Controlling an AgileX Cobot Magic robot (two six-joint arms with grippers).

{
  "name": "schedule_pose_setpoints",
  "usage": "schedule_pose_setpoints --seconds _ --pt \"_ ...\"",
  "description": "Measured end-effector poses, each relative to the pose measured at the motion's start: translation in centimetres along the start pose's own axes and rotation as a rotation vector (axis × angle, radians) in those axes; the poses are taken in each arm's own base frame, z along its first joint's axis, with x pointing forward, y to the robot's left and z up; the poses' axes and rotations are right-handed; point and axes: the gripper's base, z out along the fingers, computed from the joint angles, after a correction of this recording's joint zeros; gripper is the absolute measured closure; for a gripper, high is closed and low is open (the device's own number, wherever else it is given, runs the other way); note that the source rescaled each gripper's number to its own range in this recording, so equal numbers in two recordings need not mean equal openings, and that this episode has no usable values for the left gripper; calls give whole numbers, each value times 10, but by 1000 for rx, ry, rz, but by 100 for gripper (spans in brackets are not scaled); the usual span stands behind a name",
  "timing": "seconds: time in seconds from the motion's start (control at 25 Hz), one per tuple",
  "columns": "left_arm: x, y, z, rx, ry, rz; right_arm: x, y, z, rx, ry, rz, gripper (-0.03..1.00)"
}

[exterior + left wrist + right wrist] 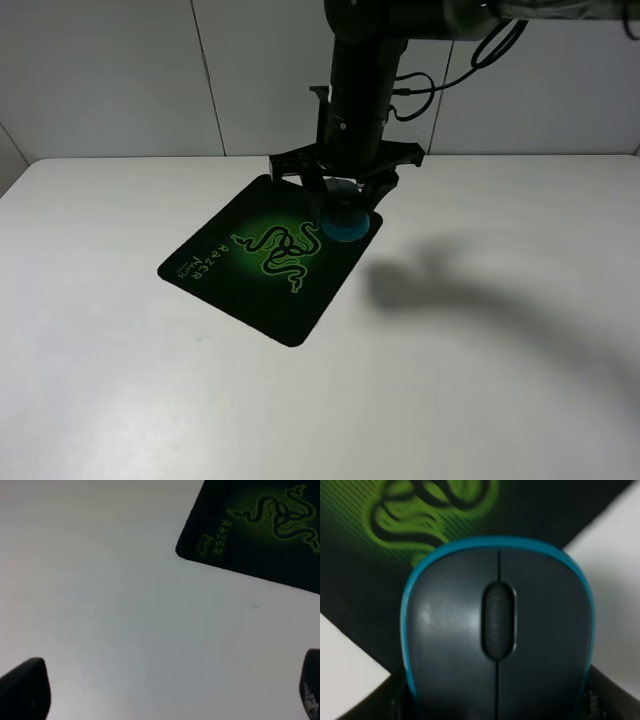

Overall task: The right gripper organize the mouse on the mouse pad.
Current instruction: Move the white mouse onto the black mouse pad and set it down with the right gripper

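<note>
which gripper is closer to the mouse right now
Right. The right gripper is directly at the mouse, over the mouse pad; the left gripper hangs above bare table off the pad's corner.

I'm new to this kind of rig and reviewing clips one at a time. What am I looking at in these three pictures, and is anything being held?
This is a two-armed robot at a white table. The wide picture comes from a camera mounted high. In it, the right claw hangs over the far corner of a black Razer mouse pad, holding a teal-sided mouse; whether the mouse touches the pad yet is unclear.

The close-up of the mouse comes from the right arm's wrist camera, looking past the claw, with the pad's green logo beyond.

The last picture is the left wrist camera: the left claw is open and empty above bare table, with the pad's corner beyond.
</note>
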Motion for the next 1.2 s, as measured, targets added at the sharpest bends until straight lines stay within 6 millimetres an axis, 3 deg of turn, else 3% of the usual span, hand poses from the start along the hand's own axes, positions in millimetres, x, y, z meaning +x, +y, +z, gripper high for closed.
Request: schedule_pose_setpoints --seconds 0.36,0.88,1.2 --pt "0 0 0 0 0 0 -30 30 33 -25 -39 -41 95" --pt "0 0 0 0 0 0 -41 32 97 -15 4 -62 95" --pt "0 0 0 0 0 -1 -47 33 103 -26 -57 -70 95"
